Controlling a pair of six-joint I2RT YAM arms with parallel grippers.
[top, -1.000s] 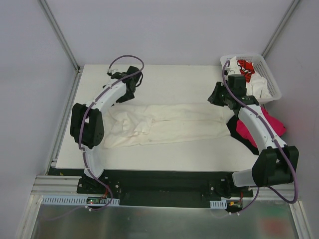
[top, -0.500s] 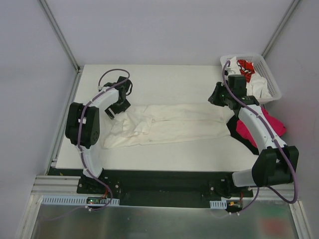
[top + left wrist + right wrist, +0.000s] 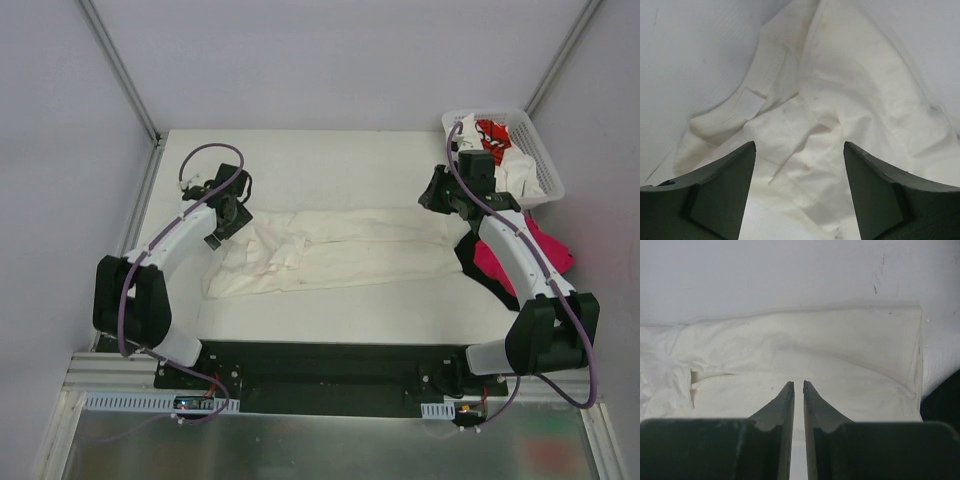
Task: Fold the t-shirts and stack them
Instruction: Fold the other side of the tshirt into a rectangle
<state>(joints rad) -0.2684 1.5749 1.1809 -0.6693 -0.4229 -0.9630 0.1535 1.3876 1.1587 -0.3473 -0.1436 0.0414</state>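
Observation:
A pair of cream-white trousers lies spread lengthwise across the middle of the table, crumpled at its left end. My left gripper (image 3: 226, 214) hovers over that left end, open, with nothing between its fingers; the left wrist view has the wrinkled cloth (image 3: 840, 100) and its waistband (image 3: 767, 70) below my left gripper (image 3: 798, 145). My right gripper (image 3: 440, 196) is over the trousers' right end. In the right wrist view my right gripper (image 3: 798, 383) is shut with only a sliver between the tips, above the flat cloth (image 3: 805, 345), holding nothing.
A white lattice basket (image 3: 541, 150) at the far right corner holds a white shirt with red print (image 3: 492, 136). A magenta-pink shirt (image 3: 548, 250) and a black one (image 3: 474, 268) lie under the right arm; the black one (image 3: 946, 395) also shows in the right wrist view.
The left arm has shifted a little toward the near side of the table over the trousers' left end, its jaws narrowing a little. The right arm has stayed put.

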